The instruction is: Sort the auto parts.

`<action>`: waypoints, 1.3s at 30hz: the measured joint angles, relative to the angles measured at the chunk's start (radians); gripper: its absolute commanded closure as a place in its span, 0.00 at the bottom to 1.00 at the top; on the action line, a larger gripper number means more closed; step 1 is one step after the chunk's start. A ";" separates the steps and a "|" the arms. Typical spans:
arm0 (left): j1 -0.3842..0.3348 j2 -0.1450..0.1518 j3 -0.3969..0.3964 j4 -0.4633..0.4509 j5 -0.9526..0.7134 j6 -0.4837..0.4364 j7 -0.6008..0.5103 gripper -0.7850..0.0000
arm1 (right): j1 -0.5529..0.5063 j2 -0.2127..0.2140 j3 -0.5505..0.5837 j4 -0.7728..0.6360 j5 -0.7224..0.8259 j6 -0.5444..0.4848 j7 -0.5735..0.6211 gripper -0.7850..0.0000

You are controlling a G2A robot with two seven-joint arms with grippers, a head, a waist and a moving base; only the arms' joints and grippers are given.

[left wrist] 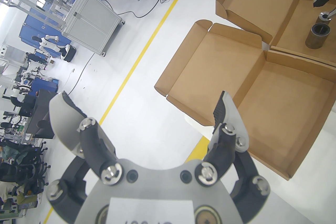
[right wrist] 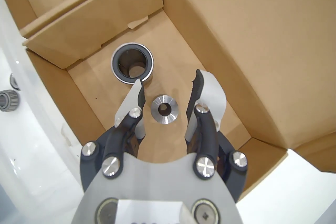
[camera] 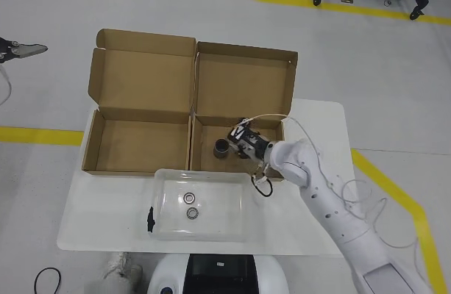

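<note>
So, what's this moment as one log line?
right gripper: open above silver part in box | dark sleeve: upright beside it | left gripper: open, off table | tray: two bearings

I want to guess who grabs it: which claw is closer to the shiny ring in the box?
The right claw. It hangs open just over the shiny ring in the box. The left claw is far away, past the edge of the table.
</note>
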 measured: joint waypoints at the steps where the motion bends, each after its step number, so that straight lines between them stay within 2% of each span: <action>1: 0.000 0.000 0.000 0.000 0.000 0.000 0.000 0.00 | -0.012 0.003 0.007 -0.020 0.000 -0.012 -0.013 0.56; 5: 0.000 0.000 0.000 0.000 0.000 0.000 0.000 0.00 | -0.065 0.015 0.024 -0.107 0.017 -0.096 -0.089 0.56; 11: 0.000 0.000 0.000 0.000 0.000 0.000 0.000 0.00 | -0.100 0.019 -0.025 -0.219 0.005 -0.161 -0.045 0.56; 19: 0.000 0.000 0.000 0.000 0.000 0.000 0.000 0.00 | -0.133 0.012 -0.109 -0.285 -0.062 -0.137 -0.042 0.52; 23: 0.000 0.000 0.000 0.000 0.000 0.000 0.000 0.00 | -0.176 0.020 -0.116 -0.288 -0.122 -0.150 -0.161 0.53; 29: 0.000 0.000 0.000 0.000 0.000 0.000 0.000 0.00 | -0.207 0.028 -0.118 -0.295 -0.183 -0.171 -0.252 0.53; 39: 0.000 0.000 0.000 0.000 0.000 0.000 0.000 0.00 | -0.207 0.029 -0.117 -0.292 -0.181 -0.175 -0.260 0.53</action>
